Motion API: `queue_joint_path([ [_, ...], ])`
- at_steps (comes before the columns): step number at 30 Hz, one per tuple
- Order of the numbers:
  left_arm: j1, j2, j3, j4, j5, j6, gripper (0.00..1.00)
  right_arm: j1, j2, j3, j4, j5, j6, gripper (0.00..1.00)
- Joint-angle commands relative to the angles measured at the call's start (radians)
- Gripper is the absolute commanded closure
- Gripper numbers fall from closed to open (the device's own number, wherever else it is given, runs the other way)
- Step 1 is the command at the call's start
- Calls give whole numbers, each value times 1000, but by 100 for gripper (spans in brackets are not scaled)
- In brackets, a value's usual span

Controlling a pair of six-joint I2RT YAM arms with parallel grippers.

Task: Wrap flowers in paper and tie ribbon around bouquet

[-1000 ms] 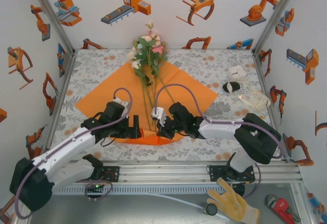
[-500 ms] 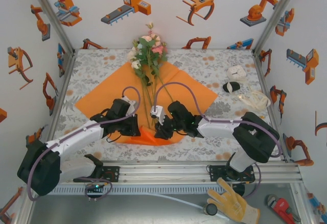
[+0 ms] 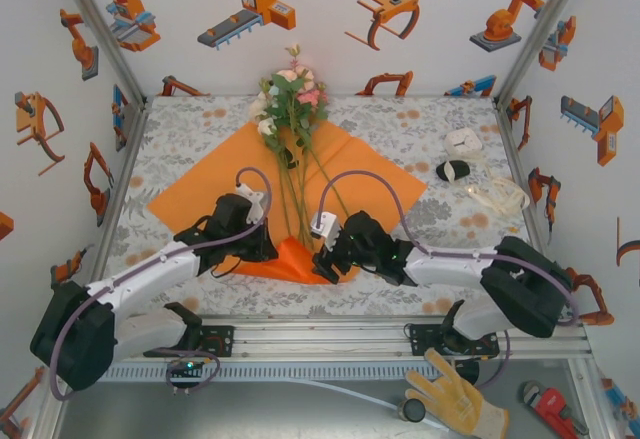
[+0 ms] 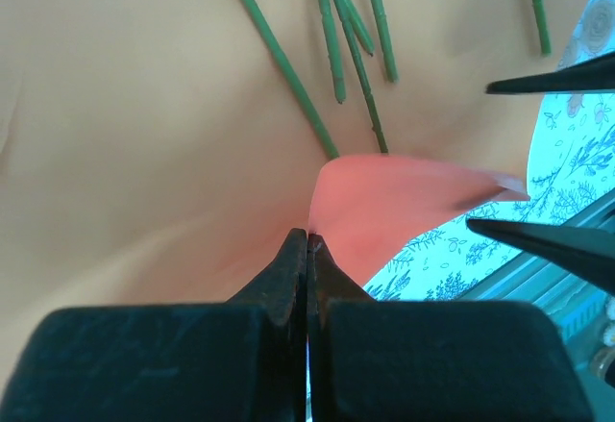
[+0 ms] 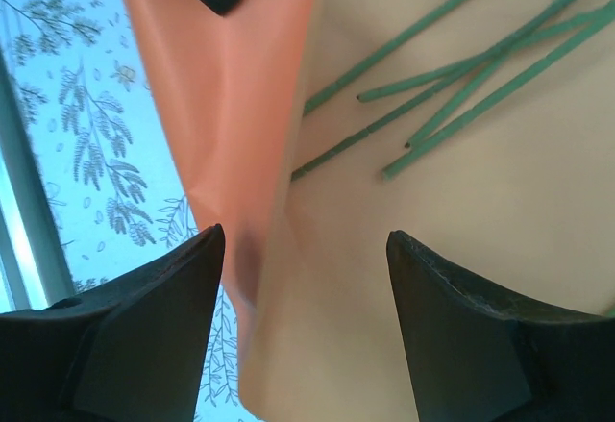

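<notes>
The orange paper (image 3: 200, 194) lies as a diamond on the table, its near corner folded up into a raised flap (image 4: 384, 206). The flowers (image 3: 290, 99) rest on it, blossoms at the far corner and green stems (image 4: 327, 57) running toward the near corner. My left gripper (image 4: 307, 239) is shut on the edge of that flap, and sits left of the stem ends (image 3: 270, 249). My right gripper (image 5: 303, 244) hangs open just over the paper beside the flap, right of the stems (image 3: 325, 259), holding nothing. The cream ribbon (image 3: 495, 196) lies bundled at the right.
A small white box (image 3: 463, 142) and a black oval object (image 3: 453, 170) sit at the far right, near the ribbon. The patterned tablecloth (image 3: 180, 134) shows around the paper. The metal rail (image 3: 330, 334) runs along the near edge, on the near side of both grippers.
The left gripper moved in from the left and closed on the paper's near corner. The right gripper opened, let go of the paper and drew back slightly. The corner now stands folded up.
</notes>
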Motion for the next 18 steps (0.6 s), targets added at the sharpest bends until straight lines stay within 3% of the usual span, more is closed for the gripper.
queue_joint_path([
  [1, 0, -51, -54, 99, -9, 21, 100, 1, 44, 47, 61, 19, 56, 52],
  [4, 4, -68, -74, 90, -76, 18, 100, -1, 47, 60, 72, -4, 74, 78],
  [7, 6, -61, -87, 63, -140, 7, 99, -10, 31, 79, 66, -50, 106, 87],
  [12, 7, -61, -124, 98, -169, -16, 95, -22, 29, 143, -15, -95, 135, 94],
  [18, 7, -78, -89, 94, -155, -4, 60, -50, 74, 178, -41, -45, 121, 100],
])
